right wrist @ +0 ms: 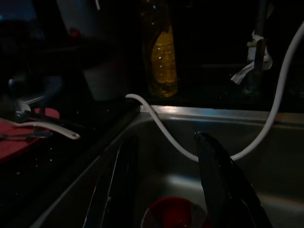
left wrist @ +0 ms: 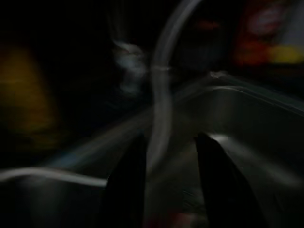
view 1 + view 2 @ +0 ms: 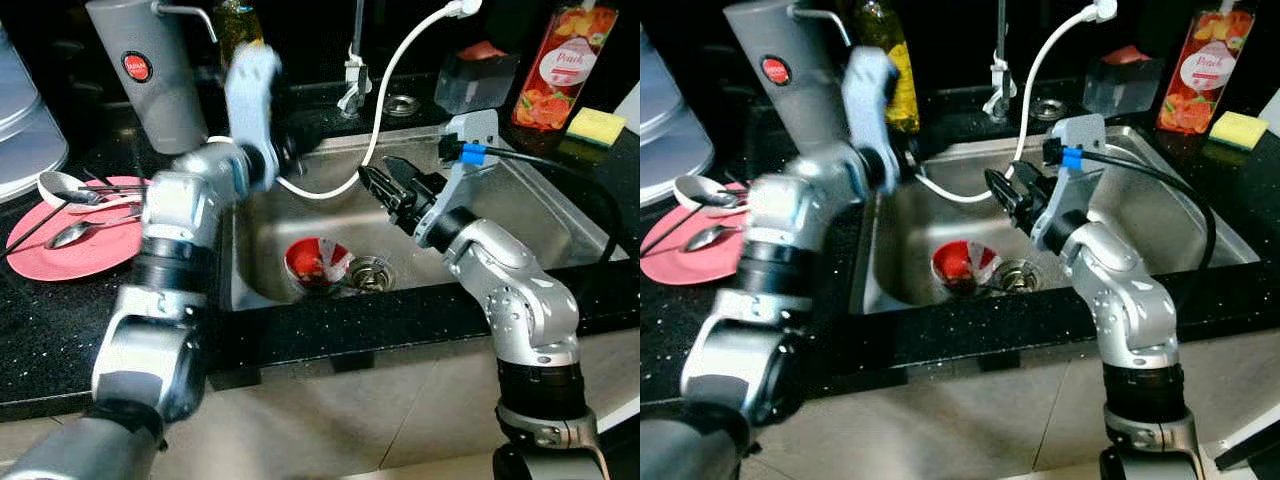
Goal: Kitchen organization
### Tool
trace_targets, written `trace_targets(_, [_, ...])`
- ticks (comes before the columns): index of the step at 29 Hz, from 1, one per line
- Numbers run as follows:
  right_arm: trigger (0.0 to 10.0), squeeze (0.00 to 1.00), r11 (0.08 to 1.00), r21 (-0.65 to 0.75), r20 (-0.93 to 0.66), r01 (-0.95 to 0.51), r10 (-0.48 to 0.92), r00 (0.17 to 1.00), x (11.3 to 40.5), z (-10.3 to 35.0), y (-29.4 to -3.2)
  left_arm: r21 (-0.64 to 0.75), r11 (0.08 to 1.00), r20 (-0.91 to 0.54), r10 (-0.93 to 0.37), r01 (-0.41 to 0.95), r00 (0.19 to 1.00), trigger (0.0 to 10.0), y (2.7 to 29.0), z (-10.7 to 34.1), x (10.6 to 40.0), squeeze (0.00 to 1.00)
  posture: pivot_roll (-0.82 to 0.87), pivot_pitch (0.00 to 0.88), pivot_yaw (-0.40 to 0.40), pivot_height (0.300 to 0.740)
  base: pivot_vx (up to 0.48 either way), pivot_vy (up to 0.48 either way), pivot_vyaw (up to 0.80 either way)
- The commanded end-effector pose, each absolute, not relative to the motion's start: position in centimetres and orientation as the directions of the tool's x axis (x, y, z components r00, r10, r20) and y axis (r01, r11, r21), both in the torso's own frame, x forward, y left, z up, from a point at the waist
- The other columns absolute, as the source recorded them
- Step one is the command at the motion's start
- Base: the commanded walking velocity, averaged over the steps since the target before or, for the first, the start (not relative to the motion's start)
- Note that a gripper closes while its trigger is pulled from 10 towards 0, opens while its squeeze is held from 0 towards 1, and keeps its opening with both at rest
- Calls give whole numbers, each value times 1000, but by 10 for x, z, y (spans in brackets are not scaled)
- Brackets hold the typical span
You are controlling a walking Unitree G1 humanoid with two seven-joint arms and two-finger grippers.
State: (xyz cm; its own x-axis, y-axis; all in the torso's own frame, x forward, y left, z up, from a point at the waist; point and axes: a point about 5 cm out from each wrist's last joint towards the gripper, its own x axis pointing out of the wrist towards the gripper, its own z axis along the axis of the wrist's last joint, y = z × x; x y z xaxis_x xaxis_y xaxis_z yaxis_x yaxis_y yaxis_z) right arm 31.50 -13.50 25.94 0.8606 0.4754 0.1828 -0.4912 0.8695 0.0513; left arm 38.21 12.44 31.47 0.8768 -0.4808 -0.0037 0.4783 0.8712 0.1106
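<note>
Two grippers reach over the steel sink (image 3: 540, 215), and the red bowl (image 3: 318, 265) lies on the sink floor just beside the drain (image 3: 371, 272). The right gripper (image 3: 385, 190) hangs above the basin, higher than the bowl and slightly to its right, its black fingers (image 1: 218, 183) spread apart with nothing between them; in the right wrist view the bowl's rim sits low between the two fingers. The left gripper (image 2: 166, 190) is at the sink's left edge, its fingers likewise parted and empty, though that view is dark and blurred. A white hose (image 3: 390, 85) droops from the tap area down across the basin and runs between the two grippers, crossing above the bowl. On the black counter to the left rests a pink plate (image 3: 70, 250) carrying spoons (image 3: 60, 185). A grey jug (image 3: 150, 75) and a yellow bottle (image 3: 898, 75) stand behind the left arm, and a peach bottle (image 3: 562, 65) and yellow sponge (image 3: 597, 125) stand at the far right.
</note>
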Motion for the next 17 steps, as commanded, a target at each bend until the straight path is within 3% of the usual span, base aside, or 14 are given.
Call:
trace_targets(1, [10000,0,872,55,192,-487,469,862,314,260,-136,149,886,-50,-437,439,898,10000,131,307,384,0,11,0,77,740,0,0,0])
trace_targets(3, [10000,0,870,57,193,-490,472,860,315,259,-135,251,885,-77,-385,391,920,10000,160,312,377,0,24,0,68,740,0,0,0])
trace_targets(5, [10000,0,870,57,193,-490,472,860,315,259,-134,297,885,-78,-351,358,933,10000,169,314,375,0,24,0,68,740,0,0,0])
trace_targets(7, [10000,0,867,59,193,-495,476,858,316,259,-133,497,852,-103,-131,165,986,10000,210,314,372,0,38,0,62,740,0,0,0])
trace_targets(8, [10000,0,866,59,193,-496,478,857,316,259,-133,516,846,-107,-94,136,990,10000,217,313,371,0,38,0,62,740,0,0,0])
trace_targets(10, [10000,0,866,59,193,-497,479,856,316,258,-133,517,847,-109,-80,126,991,10000,220,313,370,0,38,0,62,740,0,0,0])
trace_targets(14, [10000,0,859,60,192,-508,489,851,318,258,-130,666,740,-184,45,91,982,10000,253,300,357,0,38,0,62,740,0,0,0])
trace_targets(17, [10000,0,857,62,192,-511,493,849,318,258,-129,689,719,-216,81,93,973,10000,264,296,351,0,66,0,52,740,0,0,0])
